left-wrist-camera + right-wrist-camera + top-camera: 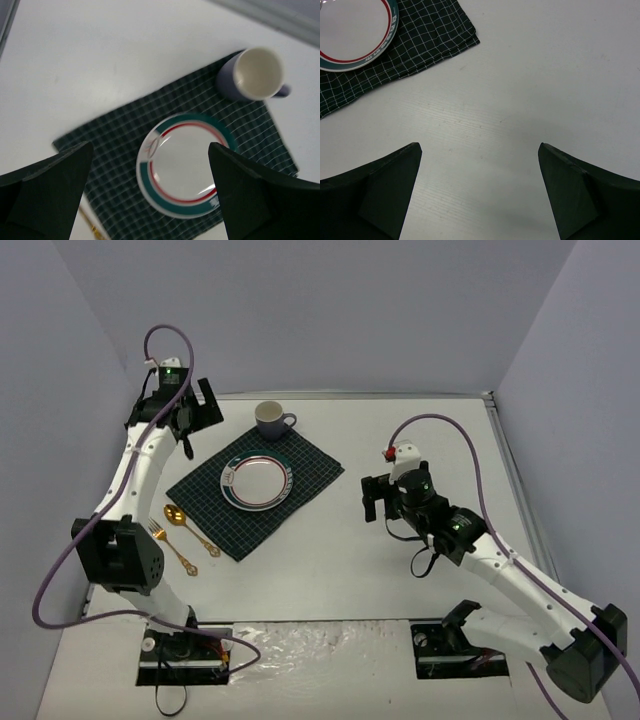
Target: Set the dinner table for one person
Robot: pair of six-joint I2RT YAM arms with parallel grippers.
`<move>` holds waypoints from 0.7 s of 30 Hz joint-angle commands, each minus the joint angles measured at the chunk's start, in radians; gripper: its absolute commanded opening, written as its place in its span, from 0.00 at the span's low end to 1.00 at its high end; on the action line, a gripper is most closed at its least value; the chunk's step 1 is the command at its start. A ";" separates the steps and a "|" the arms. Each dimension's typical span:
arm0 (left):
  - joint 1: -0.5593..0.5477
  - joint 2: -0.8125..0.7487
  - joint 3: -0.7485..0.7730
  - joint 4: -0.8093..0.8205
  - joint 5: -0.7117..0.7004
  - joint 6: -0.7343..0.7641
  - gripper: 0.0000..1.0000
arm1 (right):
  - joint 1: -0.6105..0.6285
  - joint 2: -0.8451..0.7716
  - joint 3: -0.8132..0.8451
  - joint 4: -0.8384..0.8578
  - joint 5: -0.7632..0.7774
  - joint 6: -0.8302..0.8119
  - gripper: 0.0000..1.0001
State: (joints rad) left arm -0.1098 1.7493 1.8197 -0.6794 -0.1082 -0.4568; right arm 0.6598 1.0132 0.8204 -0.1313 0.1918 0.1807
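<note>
The dinner table (420, 430) is a large white top. A dark green checked cloth (305, 468) lies on it, left of centre. On the cloth rest a white plate (257, 483) with a teal and red rim and, at the far corner, an upright lavender cup (270, 418). A gold spoon (186, 526) and fork (167, 545) lie left of the cloth. My left gripper (195, 417) hangs open and empty above the table's back left, looking down on the plate (182, 160) and cup (255, 75). My right gripper (375, 500) is open over bare table right of the cloth (425, 40).
Grey walls enclose the table on three sides, with thin metal rails (510, 470) along its edges. Both arm bases sit at the near edge. A purple cable loops over each arm.
</note>
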 commanded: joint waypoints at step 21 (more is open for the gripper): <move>0.209 -0.746 -1.186 0.113 -0.115 -0.376 0.67 | -0.009 -0.150 -0.097 0.088 -0.230 0.005 1.00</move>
State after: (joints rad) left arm 0.0309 1.0215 0.6597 -0.6655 -0.1908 -0.7745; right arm 0.6596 0.8891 0.7203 -0.1143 -0.0008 0.1829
